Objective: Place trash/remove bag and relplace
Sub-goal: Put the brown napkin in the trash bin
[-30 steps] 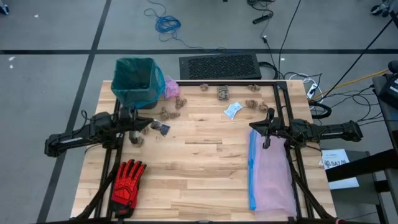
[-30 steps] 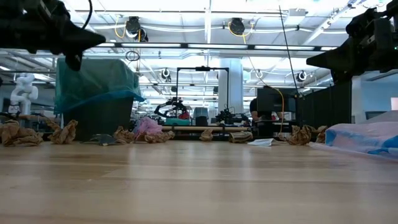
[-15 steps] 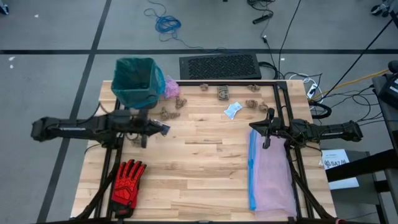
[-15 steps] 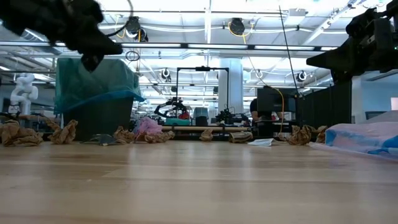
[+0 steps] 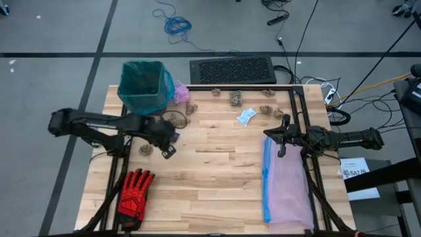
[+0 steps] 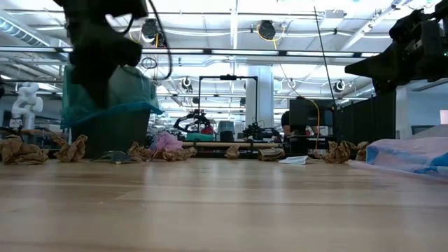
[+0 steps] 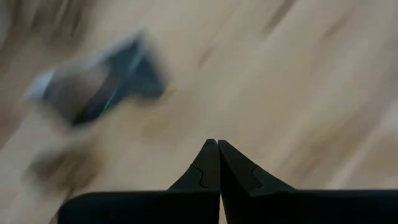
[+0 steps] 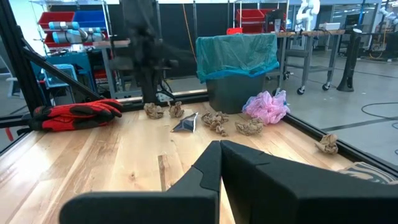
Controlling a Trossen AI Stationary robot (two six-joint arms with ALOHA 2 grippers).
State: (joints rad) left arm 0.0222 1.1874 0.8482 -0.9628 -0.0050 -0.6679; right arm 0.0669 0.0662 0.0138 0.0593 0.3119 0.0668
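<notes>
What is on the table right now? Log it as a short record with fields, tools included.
bin: dark bucket lined with the teal bag, far left corner of the table
trash: paper lumps along the far edge, pale blue scrap, pink piece beside the bin
glove: red glove, near left
spare bag: lilac bag, flat at right
left tool: shut, empty, above a dark scrap
right tool: shut, empty, over the lilac bag's far end

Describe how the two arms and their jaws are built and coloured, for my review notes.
Both arms are black, slim and jointed, with thin dark cables along them. The left arm and right arm look alike, without visible markings. Each ends in two flat, matte black jaws tapering to a point, with a small notched step on the inner edge: left gripper, right gripper.
</notes>
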